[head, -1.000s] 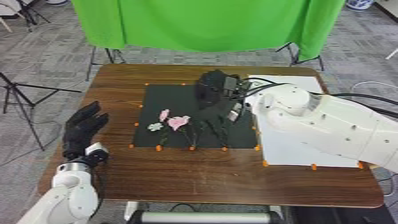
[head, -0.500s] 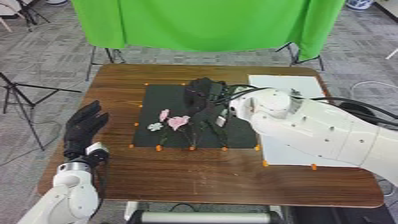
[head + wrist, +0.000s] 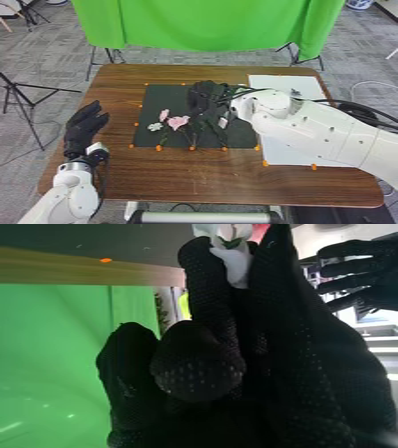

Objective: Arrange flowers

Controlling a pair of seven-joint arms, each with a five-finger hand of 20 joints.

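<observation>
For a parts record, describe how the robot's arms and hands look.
Both arms have smooth white rounded shells with small dark dots. Black cables run along the right arm. The left hand and the right hand wear black fabric gloves; pale specks dot the right one's weave.

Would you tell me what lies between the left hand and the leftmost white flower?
The head view shows brown table, then an orange marker at the dark mat's edge, between the left hand and that white flower.

Green cloth [image 3: 209,25] hangs beyond the brown table [image 3: 195,182], and a black tripod [image 3: 12,85] stands left on grey flooring [image 3: 55,65].
</observation>
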